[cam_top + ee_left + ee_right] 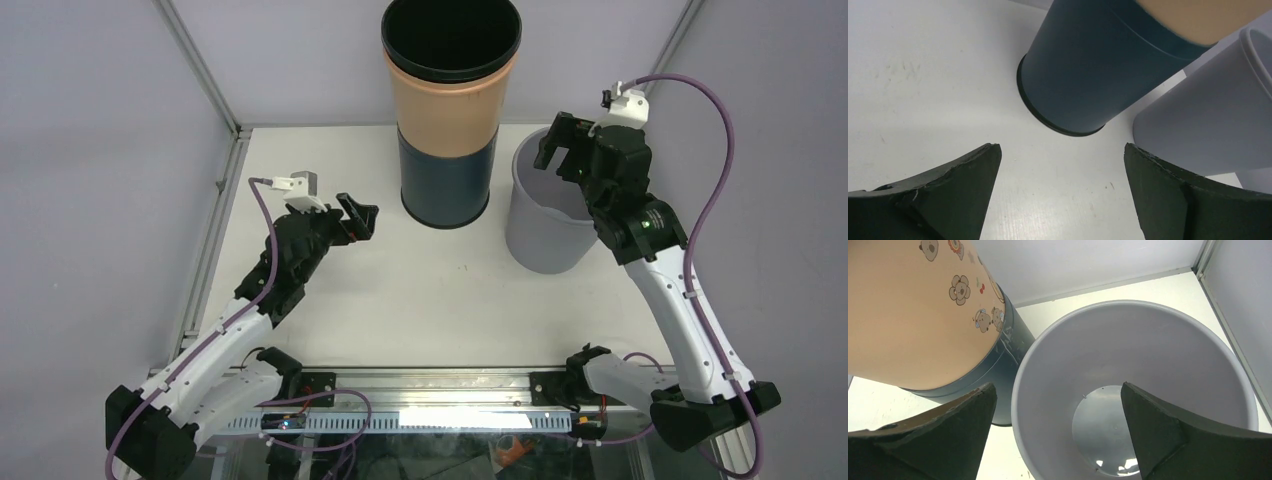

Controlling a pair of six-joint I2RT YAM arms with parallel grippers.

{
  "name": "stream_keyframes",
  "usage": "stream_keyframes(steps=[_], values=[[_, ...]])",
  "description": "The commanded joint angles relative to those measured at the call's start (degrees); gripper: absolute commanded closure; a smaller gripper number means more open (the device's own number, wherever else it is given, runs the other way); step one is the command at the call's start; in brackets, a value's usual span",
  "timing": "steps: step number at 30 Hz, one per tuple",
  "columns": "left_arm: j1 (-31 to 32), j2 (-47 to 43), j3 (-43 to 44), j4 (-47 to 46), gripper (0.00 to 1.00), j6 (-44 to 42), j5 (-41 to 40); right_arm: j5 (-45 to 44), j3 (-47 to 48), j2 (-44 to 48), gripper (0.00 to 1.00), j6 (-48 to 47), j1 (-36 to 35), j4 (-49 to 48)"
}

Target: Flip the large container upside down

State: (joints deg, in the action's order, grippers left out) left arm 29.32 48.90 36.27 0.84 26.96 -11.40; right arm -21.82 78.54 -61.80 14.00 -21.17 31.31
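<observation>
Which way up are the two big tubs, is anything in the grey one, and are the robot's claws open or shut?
tall orange and blue container: standing upright, mouth open at the top, not flipped yet.
grey bucket: upright, open, nothing inside.
left gripper: open, holding nothing, pointed at the tall container's base.
right gripper: open, holding nothing, above the grey bucket's mouth.

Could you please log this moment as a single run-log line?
tall container upright, untouched | grey bucket upright beside it | left gripper open, facing tall container | right gripper open over grey bucket
</observation>
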Motion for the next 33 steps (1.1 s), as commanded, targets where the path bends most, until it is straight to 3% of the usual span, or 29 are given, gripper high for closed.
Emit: stream_keyframes(steps=[1,7,12,17,24,33], values=[[0.65,-1.02,1.11,-5.07,0.01,-1.18,-1.25,-1.25,0.77,2.24,0.01,-0.49,-0.19,-3.21],[0.65,2.66,6.87,-1.26,0.01,2.96,-1.58,0.39,-0.25,3.38,0.00,-1.45,-0.21,-3.19],[0.65,3.15,5.04,-4.30,0.01,7.33,-5.87,2.45,-0.87,3.97,0.00,-2.41,-0.24,-2.77],[0.86,5.31,4.48,-5.10,0.01,7.37,1.08,10.33,0.29,3.10,0.00,-5.05,-0.25,1.81],[2.84,9.49,5.82,-2.21,0.01,12.97,1.47,21.72,0.36,0.09,0.00,-5.68,-0.40,11.59],[2.80,13.04,9.71,2.72,0.01,10.46,1.34,22.95,-1.85,-3.01,0.01,-6.66,-0.58,13.44]])
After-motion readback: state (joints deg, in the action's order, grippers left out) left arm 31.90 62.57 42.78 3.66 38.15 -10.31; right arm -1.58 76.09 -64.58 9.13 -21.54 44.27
